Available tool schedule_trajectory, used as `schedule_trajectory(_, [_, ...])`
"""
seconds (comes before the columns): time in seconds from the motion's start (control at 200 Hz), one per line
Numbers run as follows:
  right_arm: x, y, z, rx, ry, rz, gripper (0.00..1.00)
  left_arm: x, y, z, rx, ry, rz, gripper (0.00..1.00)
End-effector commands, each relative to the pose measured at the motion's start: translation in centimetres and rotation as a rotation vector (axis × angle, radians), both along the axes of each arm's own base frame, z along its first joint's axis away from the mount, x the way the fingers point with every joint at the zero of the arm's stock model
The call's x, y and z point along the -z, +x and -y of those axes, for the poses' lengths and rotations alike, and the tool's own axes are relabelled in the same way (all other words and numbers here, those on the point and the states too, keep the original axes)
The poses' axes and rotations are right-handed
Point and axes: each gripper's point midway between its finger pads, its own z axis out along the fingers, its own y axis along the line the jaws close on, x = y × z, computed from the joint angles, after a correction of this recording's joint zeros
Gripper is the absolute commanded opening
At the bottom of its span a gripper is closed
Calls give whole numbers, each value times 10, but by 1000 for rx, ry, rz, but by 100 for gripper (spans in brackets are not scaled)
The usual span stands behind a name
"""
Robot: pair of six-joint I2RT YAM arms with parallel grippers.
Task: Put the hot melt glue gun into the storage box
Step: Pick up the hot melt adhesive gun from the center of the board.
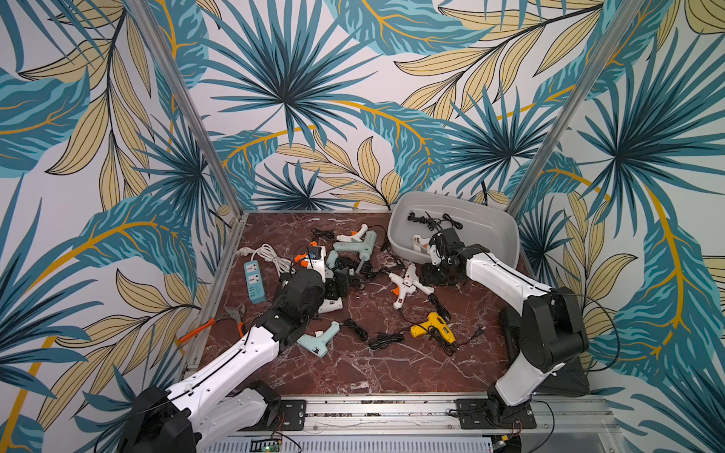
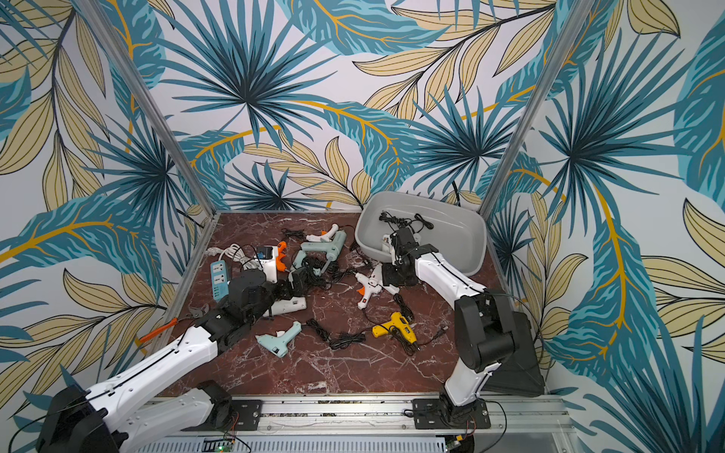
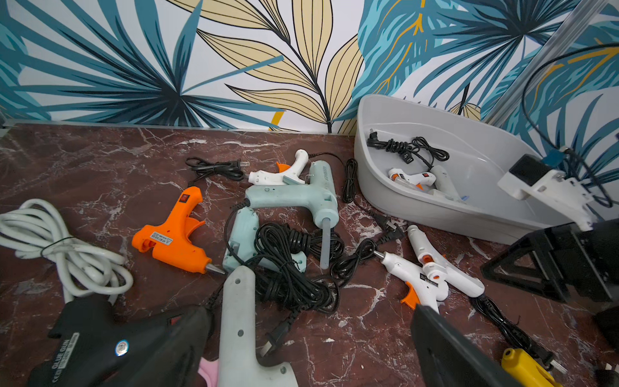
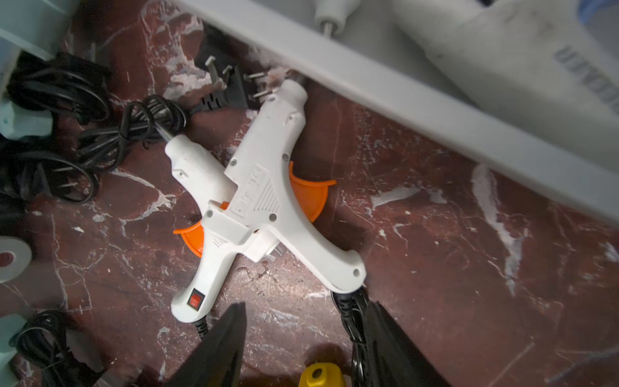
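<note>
Right wrist: two crossed white glue guns (image 4: 268, 174) beside one storage box (image 4: 402, 97).

You have open marble (image 1: 376, 372) along the front edge. Mid-table, tangled cords (image 1: 355, 270) block any low pass. Two crossed white guns (image 4: 254, 201) lie just beside the tub (image 4: 402, 100), crowding the strip along its wall.

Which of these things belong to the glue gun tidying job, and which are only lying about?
Job: storage box, yellow glue gun, crossed white glue guns, orange glue gun, teal glue gun.
Lying about: blue power strip, white cable, orange-handled pliers.
</note>
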Motion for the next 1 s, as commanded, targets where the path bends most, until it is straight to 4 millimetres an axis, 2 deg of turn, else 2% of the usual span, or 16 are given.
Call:
schedule_trajectory(0.0, [18, 3, -12, -101, 20, -17, 63, -22, 4, 4, 10, -51, 37, 100])
schedule_trajectory(0.285, [35, 18, -25, -170, 40, -36, 63, -22, 4, 0, 3, -44, 35, 100])
schedule_trajectory(0.426, [39, 13, -34, -194, 92, -63, 60, -23, 5, -1, -3, -48, 37, 100])
schedule_trajectory(0.711, [28, -6, -53, -260, 135, -74, 51, -26, 7, -1, -8, -56, 50, 100])
schedule_trajectory(0.871, [36, -14, -55, -273, 96, -90, 50, -28, 7, -2, -11, -63, 56, 100])
schedule_trajectory(0.997, [49, -14, -49, -260, 46, -110, 52, -30, 7, -1, -5, -69, 58, 100])
